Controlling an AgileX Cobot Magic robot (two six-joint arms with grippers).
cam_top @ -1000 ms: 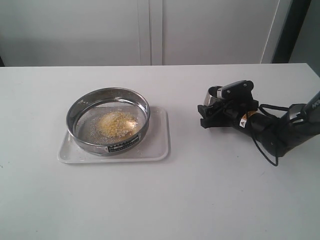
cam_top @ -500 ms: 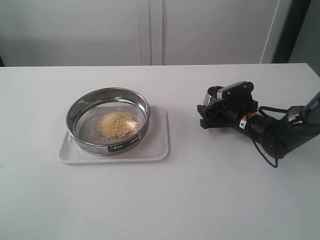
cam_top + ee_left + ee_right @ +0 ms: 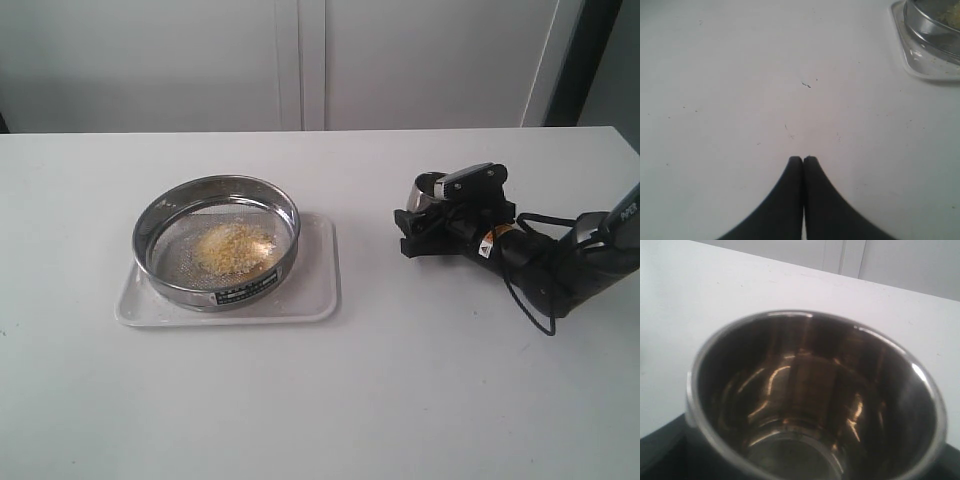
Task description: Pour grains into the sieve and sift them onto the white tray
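The sieve (image 3: 216, 240), a round steel-rimmed one, stands on the white tray (image 3: 318, 290) on the left of the table. A golden-yellow heap of grains (image 3: 235, 247) lies on its mesh. On the right my right gripper (image 3: 425, 215) is shut on a small steel cup (image 3: 428, 192), low over the table. The right wrist view looks straight into the cup (image 3: 815, 390), and it is empty. My left gripper (image 3: 803, 159) is shut on nothing over bare table. A corner of the tray (image 3: 920, 70) and the sieve's wall (image 3: 930, 25) show at the edge of its view.
The white table (image 3: 330, 400) runs wide around the tray. A pale wall or cabinet front (image 3: 300, 60) rises behind the table's far edge. The right arm's black cable (image 3: 530, 300) loops down onto the table beside the arm.
The right gripper with the cup has shifted only very slightly. The sieve, the tray and the grains have not moved.
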